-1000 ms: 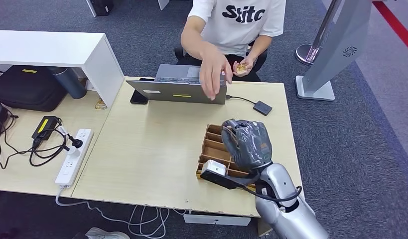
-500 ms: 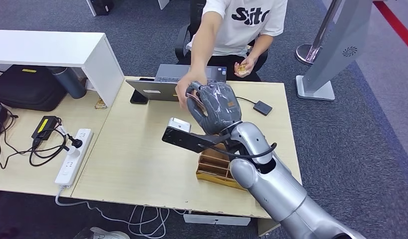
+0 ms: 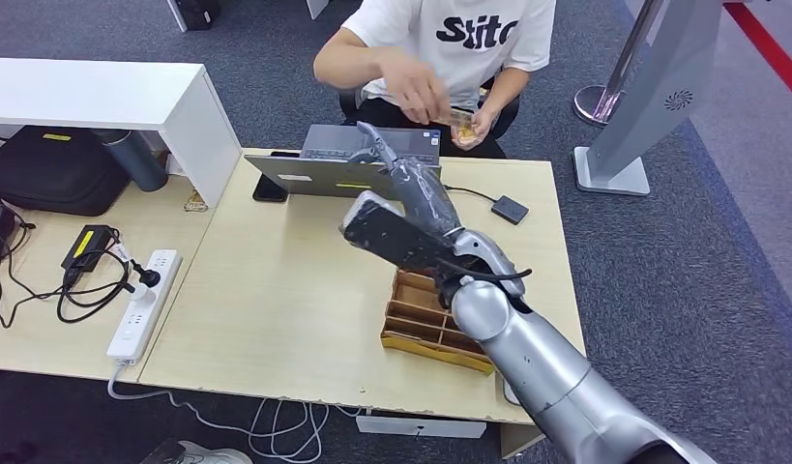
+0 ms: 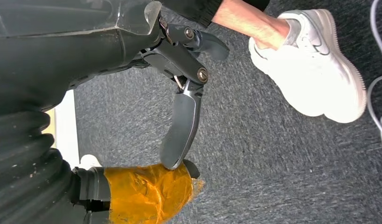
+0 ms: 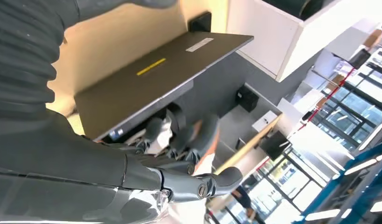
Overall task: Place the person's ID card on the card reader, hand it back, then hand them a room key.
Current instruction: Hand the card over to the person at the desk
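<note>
Right hand (image 3: 408,184) raised over far side of desk (image 3: 276,290), beside laptop (image 3: 348,166), fingers spread toward person (image 3: 440,48), grasping nothing; card (image 3: 461,124) in person's hands beyond laptop; card reader (image 3: 509,209) right of laptop; key tray (image 3: 421,314) near, under right arm; left hand (image 4: 179,93) hanging over carpet, fingers loose, empty.

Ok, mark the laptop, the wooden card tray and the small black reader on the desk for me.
laptop (image 3: 345,180), head view, on the back of its lid.
wooden card tray (image 3: 419,327), head view, on its dividers left of the arm.
black reader (image 3: 510,209), head view, on its top face.
</note>
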You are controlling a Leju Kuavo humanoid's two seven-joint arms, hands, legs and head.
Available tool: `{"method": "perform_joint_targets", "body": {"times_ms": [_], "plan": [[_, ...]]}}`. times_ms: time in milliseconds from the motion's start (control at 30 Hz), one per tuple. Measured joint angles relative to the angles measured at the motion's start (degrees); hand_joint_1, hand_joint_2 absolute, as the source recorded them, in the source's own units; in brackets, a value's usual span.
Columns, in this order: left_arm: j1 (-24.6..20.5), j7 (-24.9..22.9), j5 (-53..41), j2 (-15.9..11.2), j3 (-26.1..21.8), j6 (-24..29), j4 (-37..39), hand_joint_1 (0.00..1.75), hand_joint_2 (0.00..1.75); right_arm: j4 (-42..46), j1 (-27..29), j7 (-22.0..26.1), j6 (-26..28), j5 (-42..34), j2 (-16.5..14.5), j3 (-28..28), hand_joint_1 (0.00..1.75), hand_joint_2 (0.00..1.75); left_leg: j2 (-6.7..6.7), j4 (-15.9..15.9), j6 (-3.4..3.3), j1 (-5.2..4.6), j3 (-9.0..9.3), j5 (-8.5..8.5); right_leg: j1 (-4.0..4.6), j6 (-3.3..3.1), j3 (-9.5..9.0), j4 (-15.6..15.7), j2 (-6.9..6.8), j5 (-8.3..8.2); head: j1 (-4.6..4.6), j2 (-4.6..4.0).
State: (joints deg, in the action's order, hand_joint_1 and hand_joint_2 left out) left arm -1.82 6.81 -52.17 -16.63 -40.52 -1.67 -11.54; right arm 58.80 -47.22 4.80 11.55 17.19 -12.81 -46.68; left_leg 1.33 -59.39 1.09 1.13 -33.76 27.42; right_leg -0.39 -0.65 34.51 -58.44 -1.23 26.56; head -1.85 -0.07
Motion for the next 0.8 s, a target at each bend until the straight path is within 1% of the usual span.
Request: {"method": "perform_joint_targets", "body": {"times_ms": [133, 267, 333, 433, 500, 567, 700, 800], "plan": [[0.0, -0.1, 0.0, 0.0, 0.0, 0.0, 0.0, 0.0, 1.75, -3.3, 0.5, 5.1, -3.3, -7.7, 2.0, 4.4, 0.0, 1.75, -0.04, 0.0, 0.0, 0.0, 0.0, 0.0, 0.0, 0.0, -0.03, 0.0, -0.05, -0.01, 0.01, 0.0], [0.4, 0.5, 0.0, -0.1, 0.0, 0.0, 0.0, 0.0, 1.75, -5.9, 3.6, 13.6, -8.5, -17.1, 5.4, 10.3, 0.0, 1.75, -0.13, 0.0, -0.02, 0.0, 0.0, 0.02, 0.0, 0.0, -0.07, 0.1, -0.14, 0.0, 0.01, 0.0], [0.8, 0.7, 0.0, -0.2, 0.0, 0.0, 0.0, 0.0, 1.75, -6.8, 6.2, 17.0, -12.5, -23.2, 7.1, 13.9, 0.0, 1.75, -0.14, 0.0, -0.04, -0.01, -0.01, 0.04, 0.0, 0.01, -0.08, 0.1, -0.15, 0.0, 0.01, 0.0], [1.2, 1.0, 0.0, -0.4, -0.2, -0.4, 0.0, 0.0, 1.75, -8.8, 10.5, 21.1, -20.5, -32.3, 9.3, 20.3, 0.0, 1.75, -0.17, 0.0, -0.06, 0.0, -0.01, 0.1, 0.0, 0.04, -0.09, 0.1, -0.2, 0.03, -0.01, 0.0], [1.6, 1.1, 0.1, -0.6, -0.5, -0.6, 0.0, 0.0, 1.75, -10.5, 13.2, 22.9, -25.6, -37.1, 10.9, 24.8, 0.0, 1.75, -0.22, 0.0, -0.08, 0.0, -0.02, 0.12, 0.0, 0.05, -0.11, 0.1, -0.25, 0.04, -0.01, 0.0], [2.0, 1.1, 0.4, -0.7, -0.8, -0.9, 0.1, 0.0, 1.75, -12.3, 15.5, 23.9, -29.0, -40.7, 12.3, 29.0, 0.0, 1.75, -0.21, 0.0, -0.08, 0.0, -0.03, 0.14, 0.0, 0.05, -0.09, 0.1, -0.26, 0.05, 0.0, 0.0], [2.5, 1.6, 0.9, -1.0, -1.9, -1.8, 0.1, 0.0, 1.75, -16.6, 19.5, 25.9, -33.5, -44.9, 14.9, 36.1, 0.0, 1.75, -0.21, 0.0, -0.1, 0.0, -0.03, 0.16, 0.0, 0.05, -0.09, 0.1, -0.26, 0.05, -0.01, 0.0], [2.9, 1.6, 1.0, -1.0, -2.5, -1.8, 0.1, 0.0, 1.75, -19.4, 21.4, 27.0, -35.8, -46.3, 16.2, 39.8, 0.0, 1.75, -0.19, 0.0, -0.1, 0.0, -0.02, 0.16, 0.0, 0.04, -0.07, 0.1, -0.25, 0.06, -0.02, 0.0]]}}
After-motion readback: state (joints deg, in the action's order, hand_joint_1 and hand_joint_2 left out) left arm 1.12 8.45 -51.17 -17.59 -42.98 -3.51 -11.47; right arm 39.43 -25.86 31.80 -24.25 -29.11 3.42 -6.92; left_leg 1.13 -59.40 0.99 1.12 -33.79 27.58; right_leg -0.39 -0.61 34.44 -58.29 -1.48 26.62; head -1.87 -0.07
